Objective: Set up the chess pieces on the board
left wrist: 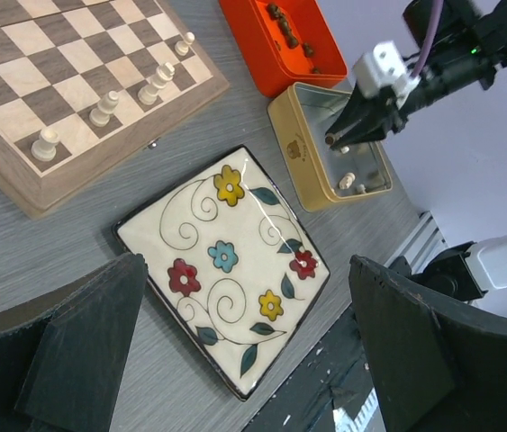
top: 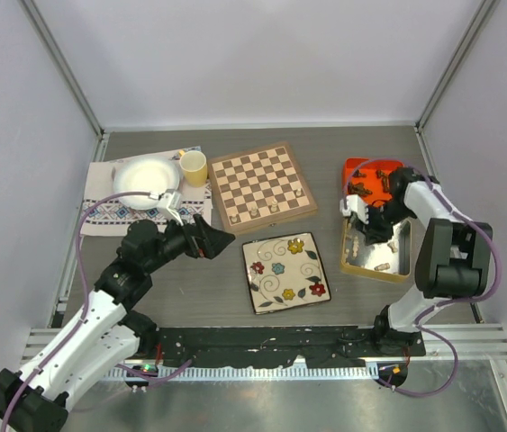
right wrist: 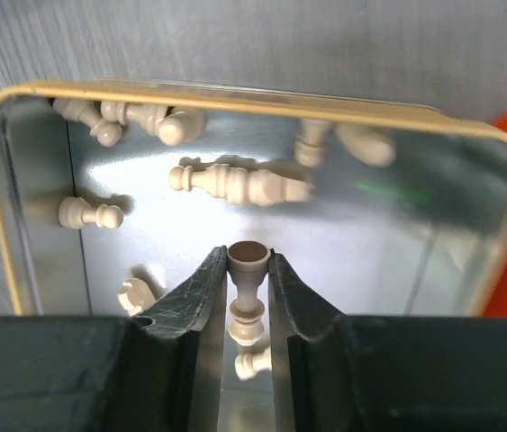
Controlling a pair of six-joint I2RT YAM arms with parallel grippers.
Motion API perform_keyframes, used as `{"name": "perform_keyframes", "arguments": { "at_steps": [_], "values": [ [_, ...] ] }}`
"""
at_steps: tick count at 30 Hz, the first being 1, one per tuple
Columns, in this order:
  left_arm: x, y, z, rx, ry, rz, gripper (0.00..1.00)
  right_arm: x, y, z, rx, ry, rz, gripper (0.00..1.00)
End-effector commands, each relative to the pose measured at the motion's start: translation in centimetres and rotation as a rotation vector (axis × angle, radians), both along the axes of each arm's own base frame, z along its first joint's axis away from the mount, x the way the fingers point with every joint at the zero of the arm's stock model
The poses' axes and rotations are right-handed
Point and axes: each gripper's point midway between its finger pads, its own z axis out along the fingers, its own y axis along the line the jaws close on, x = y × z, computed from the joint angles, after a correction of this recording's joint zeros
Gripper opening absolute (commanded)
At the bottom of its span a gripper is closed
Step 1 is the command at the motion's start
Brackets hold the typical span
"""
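Observation:
The chessboard (top: 262, 186) lies at the table's middle back, with several pale cream pieces (left wrist: 104, 108) standing along its near right edge. My right gripper (right wrist: 248, 265) is shut on a pale cream piece (right wrist: 247, 255), base end up, just above the floor of the gold tin (right wrist: 5, 180). Several more pale pieces (right wrist: 235, 183) lie loose in that tin. Dark brown pieces (left wrist: 289, 27) lie in the orange tray (top: 366, 180). My left gripper (top: 221, 240) is open and empty, hovering between the board and the floral plate (left wrist: 226, 261).
A white bowl (top: 145, 177) on a patterned cloth (top: 100, 211) and a yellow cup (top: 194, 167) stand at the back left. The gold tin (top: 376, 252) and the orange tray sit one behind the other at the right. The floral plate (top: 285, 270) lies in front of the board.

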Motion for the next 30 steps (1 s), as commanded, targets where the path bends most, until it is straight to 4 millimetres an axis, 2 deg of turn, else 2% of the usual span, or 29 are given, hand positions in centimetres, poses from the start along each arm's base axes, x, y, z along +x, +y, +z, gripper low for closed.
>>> {"name": "perform_keyframes", "arguments": {
  "at_steps": [1,4,6,7,8,9,10,11,12,13,14,15,16,18,19,21,23,24,25,26,28,30],
  "values": [
    [0.0,-0.9,3.1,-0.027,-0.08,-0.062,1.0,1.8,1.8,7.5,0.147,-0.083,-0.275,0.01],
    [0.0,-2.2,4.1,-0.048,-0.072,-0.131,0.97,2.3,3.9,11.4,0.298,-0.069,-0.456,0.01],
    [0.5,-3.1,3.5,-0.036,-0.03,-0.156,0.96,2.4,6.1,13.6,0.453,-0.02,-0.535,0.01],
    [0.8,-3.6,4.3,-0.04,-0.036,-0.164,0.96,2.2,7.1,14.6,0.529,0.071,-0.654,0.01],
    [0.7,-4.4,4.4,-0.028,-0.041,-0.183,0.96,3.1,7.7,15.9,0.597,0.041,-0.675,0.01],
    [1.2,-5.2,3.7,-0.003,-0.024,-0.193,0.96,3.1,8.5,16.3,0.659,0.075,-0.707,0.01],
    [1.5,-5.8,4.8,-0.001,-0.048,-0.193,0.96,4.6,8.8,17.7,0.741,0.096,-0.818,0.01],
    [1.6,-6.8,5.5,0.01,-0.091,-0.197,0.96,4.9,9.0,18.8,0.785,0.082,-0.848,0.01],
    [2.2,-7.7,4.6,0.039,-0.076,-0.195,0.96,5.0,9.2,18.8,0.822,0.119,-0.906,0.01],
    [2.5,-8.6,5.4,0.043,-0.099,-0.194,0.96,6.6,9.0,19.9,0.874,0.067,-0.942,0.01],
    [2.6,-9.8,5.5,0.056,-0.122,-0.192,0.96,6.6,9.5,20.6,0.935,0.178,-1.058,0.01],
    [3.2,-10.9,4.5,0.077,-0.106,-0.191,0.95,6.7,9.6,20.4,0.959,0.216,-1.101,0.01],
    [3.5,-12.0,4.9,0.071,-0.119,-0.191,0.95,7.6,9.3,20.4,0.972,0.208,-1.173,0.01],
    [4.1,-14.0,5.5,0.042,-0.138,-0.17,0.94,8.1,9.2,19.7,0.989,0.329,-1.353,0.01],
    [5.1,-15.4,4.7,0.051,-0.116,-0.159,0.94,8.1,9.3,19.4,0.989,0.367,-1.391,0.01],
    [5.7,-17.3,4.7,0.028,-0.109,-0.148,0.91,7.8,9.7,18.9,1.001,0.467,-1.45,0.01],
    [6.5,-19.7,4.2,0.021,-0.09,-0.157,0.89,7.7,10.2,19.1,1.034,0.499,-1.446,0.01],
    [6.7,-20.4,4.1,0.018,-0.084,-0.16,0.88,7.4,10.3,18.6,1.047,0.546,-1.476,0.01],
    [7.0,-21.3,5.1,-0.006,-0.092,-0.164,0.87,7.5,10.5,19.1,1.072,0.528,-1.459,0.01],
    [7.2,-22.4,3.7,0.01,-0.071,-0.173,0.86,7.4,10.6,18.9,1.074,0.537,-1.464,0.01],
    [7.6,-23.7,4.3,-0.004,-0.076,-0.178,0.84,7.1,11.1,18.3,1.066,0.559,-1.465,0.01],
    [7.9,-24.8,3.1,0.012,-0.056,-0.182,0.8,6.8,11.5,17.7,1.058,0.582,-1.461,0.01]
  ]
}}
